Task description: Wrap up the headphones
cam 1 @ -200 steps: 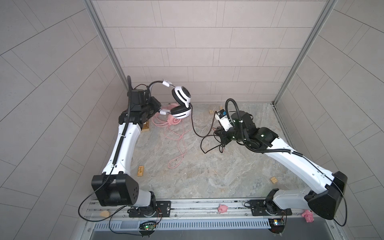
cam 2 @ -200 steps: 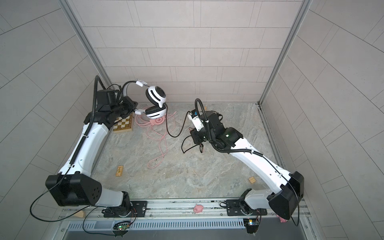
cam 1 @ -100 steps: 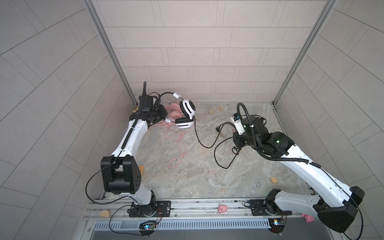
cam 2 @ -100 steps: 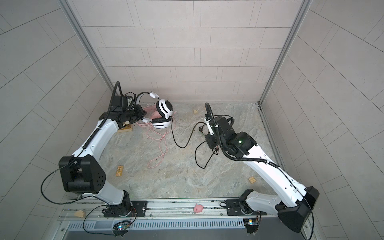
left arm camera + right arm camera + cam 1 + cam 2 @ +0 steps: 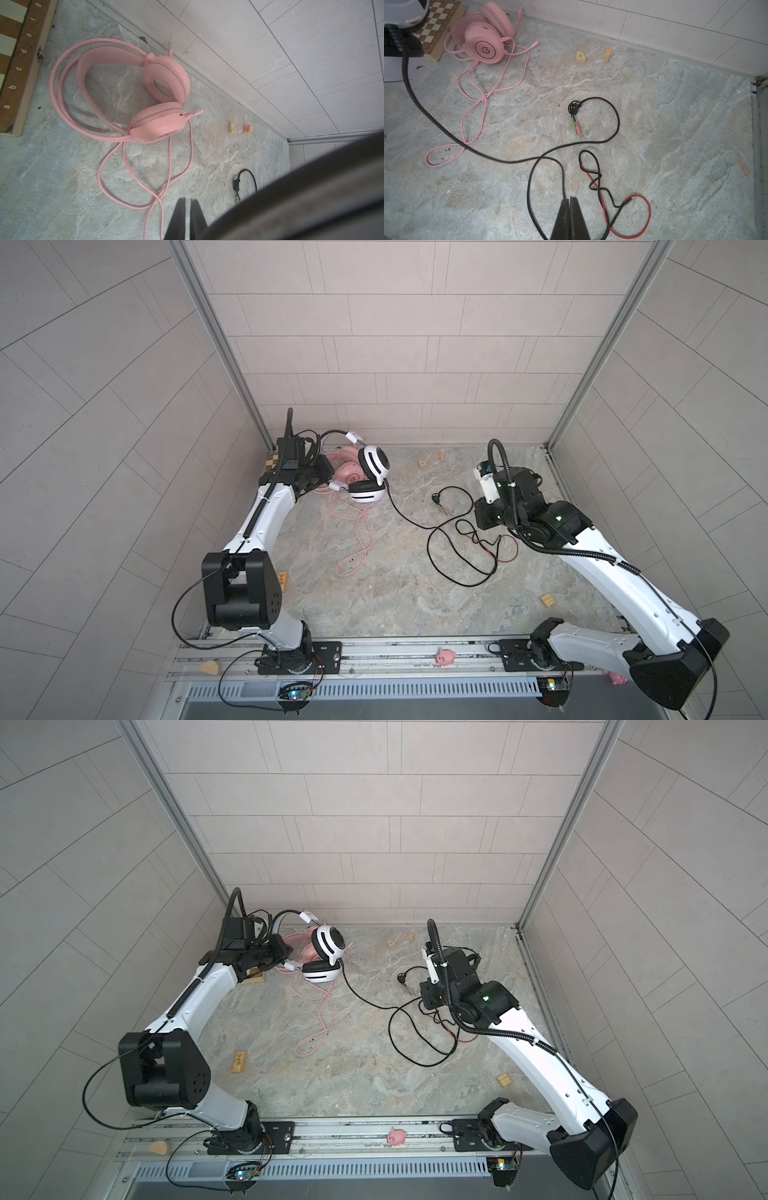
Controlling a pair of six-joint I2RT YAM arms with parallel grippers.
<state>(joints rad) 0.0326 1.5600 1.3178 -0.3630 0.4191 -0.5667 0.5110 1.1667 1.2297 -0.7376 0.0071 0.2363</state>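
Left fingers point(image 5: 179, 220) are seen slightly apart: two dark tapered blades with a narrow gap, nothing noted between the tips. A broad dark curved band, blurred, is seen crossing just beside them. Whether it is pinched further back cannot be told. Right fingers point(image 5: 563, 220) are closed to a slit and empty, held over a loop of the black cable point(image 5: 508, 161).

White headphones point(image 5: 374, 464) are found at 10 o'clock of the counter point(image 5: 374, 597), at the left arm's tip. Glossy round white cups with black stripes and black padded rings are noted, one cup tilted above the other, with the thin black band arched toward 11 o'clock.

Pink headphones point(image 5: 160, 126) are laid just behind them toward 11 o'clock, near the back wall. They are matte, with soft stitched pads, a wide strap under two thin hoops and a short boom mic point(image 5: 196, 113). Pink cable point(image 5: 471, 116), smooth and round, is strewn in loose loops toward 6 o'clock.

Black cable is braided, run from the white cups toward 4 o'clock and coiled loosely at 3 o'clock. A red strand point(image 5: 646, 209) is seen along part of it, and it is ended in green and pink plugs point(image 5: 576, 125).

Counter is mottled grey-beige stone. A wooden chessboard point(image 5: 440, 20) is noted at 10 o'clock, and two small wooden blocks point(image 5: 580, 57) at 12 o'clock.
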